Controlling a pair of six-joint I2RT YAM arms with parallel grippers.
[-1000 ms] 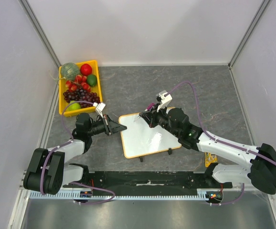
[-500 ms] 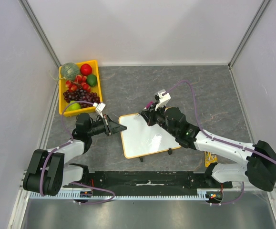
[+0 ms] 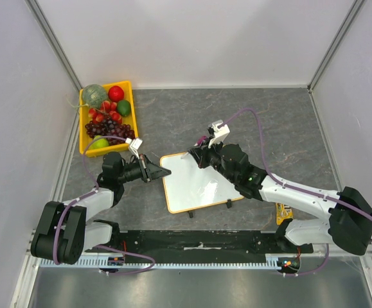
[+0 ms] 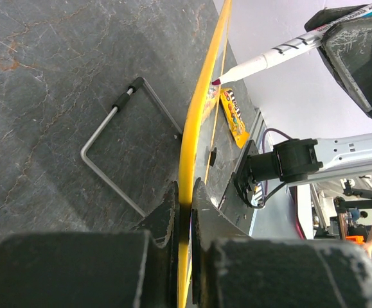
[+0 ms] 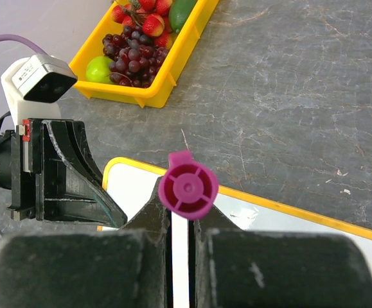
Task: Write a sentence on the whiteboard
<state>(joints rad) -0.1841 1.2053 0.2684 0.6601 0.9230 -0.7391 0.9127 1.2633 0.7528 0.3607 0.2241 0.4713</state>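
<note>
The whiteboard (image 3: 195, 186) is pinched steady, mid-frame, by the left pincer (image 3: 155, 173); a marker (image 4: 269, 59) is clamped in the right pincer (image 3: 202, 156) for writing.

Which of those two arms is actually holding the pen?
The right gripper: it pinches the marker with the magenta end. The left gripper instead clamps the edge of the whiteboard.

The whiteboard (image 3: 195, 186), white with a thin orange frame, rounded corners and two black clips (image 3: 191, 213) on its near edge, sits skewed on the grey surface (image 3: 282, 128).
</note>
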